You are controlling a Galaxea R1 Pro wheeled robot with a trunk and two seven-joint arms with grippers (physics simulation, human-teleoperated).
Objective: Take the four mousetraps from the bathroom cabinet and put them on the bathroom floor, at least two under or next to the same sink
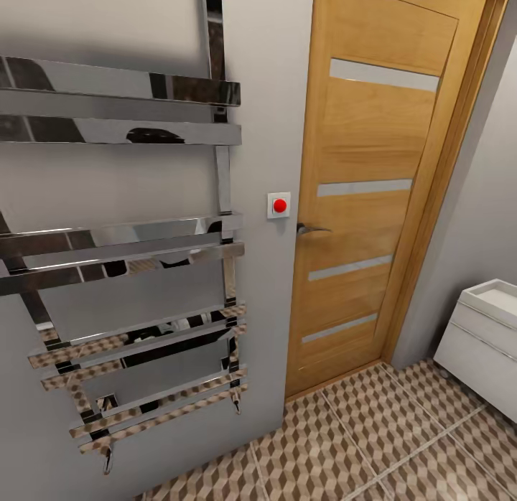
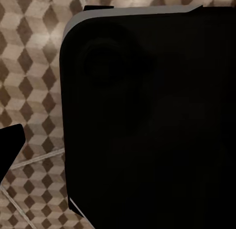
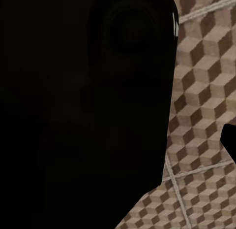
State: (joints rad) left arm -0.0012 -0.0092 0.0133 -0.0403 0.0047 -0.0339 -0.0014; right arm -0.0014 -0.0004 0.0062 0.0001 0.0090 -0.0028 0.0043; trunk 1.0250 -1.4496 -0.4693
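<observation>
Where the head view looks forward and down, one chrome towel rail point(image 1: 136, 257) hangs on the grey wall point(image 1: 266, 92) at the left, its flat bars set in four pairs, eight bars counted, and the lower ones mirror the cube-patterned tiles. Just right of the rail sits one white switch plate point(image 1: 279, 205) with a single red button. Next to it stands one closed orange-brown wooden door point(image 1: 373, 185) with four pale horizontal strips and one metal lever handle point(image 1: 312, 229). At the far right edge, part of one white vanity point(image 1: 477, 350) stands out from the wall, with the white sink point(image 1: 495, 294) on its top; the tap cannot be seen. The bathroom floor point(image 1: 359, 443) spreads across the near part of the scene, brown, beige and white cubes with pale grout lines, running under the vanity.

In the left wrist view, one large black rounded body point(image 2: 152, 115) with a pale edge along one side covers most of the frame; a second small black tip point(image 2: 10, 145) juts in at the border. Tiled floor lies behind both. Whether the left gripper is released or clenched cannot be told.

In the right wrist view, one black bulk point(image 3: 83, 111) hides most of the floor, and one small dark tip point(image 3: 230, 140) shows at the edge. The right gripper's state cannot be told either.
</observation>
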